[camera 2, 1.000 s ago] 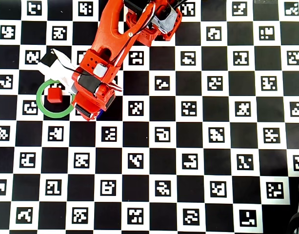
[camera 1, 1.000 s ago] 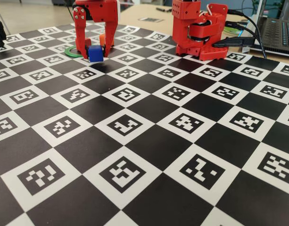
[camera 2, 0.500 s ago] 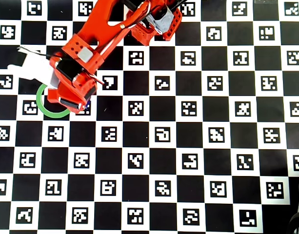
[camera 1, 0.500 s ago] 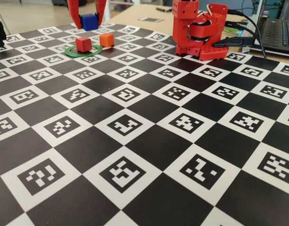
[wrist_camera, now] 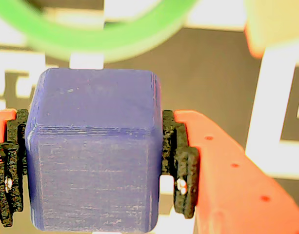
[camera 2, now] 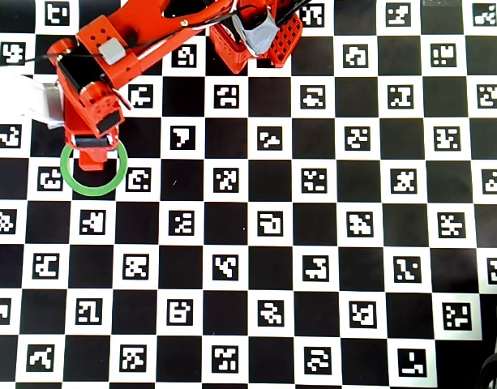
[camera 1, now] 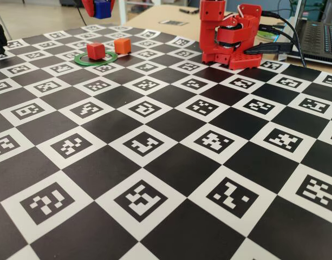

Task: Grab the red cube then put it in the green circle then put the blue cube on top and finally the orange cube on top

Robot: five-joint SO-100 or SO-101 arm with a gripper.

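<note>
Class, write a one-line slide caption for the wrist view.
Gripper clamps the blue cube between its black pads, with the green circle blurred on the checkered board beyond.

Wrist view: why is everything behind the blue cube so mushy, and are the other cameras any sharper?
In the wrist view the blue cube is sharp, printed ribs visible, but the green circle and checkerboard behind are defocused and washed out. The fixed view is crisp near the lens and softer toward the red cube. The overhead view is evenly lit and sharp, without glare.

the gripper (wrist_camera: 95, 180) hangs high off the board, jaws clamped on the blue cube (wrist_camera: 93, 153)
</note>
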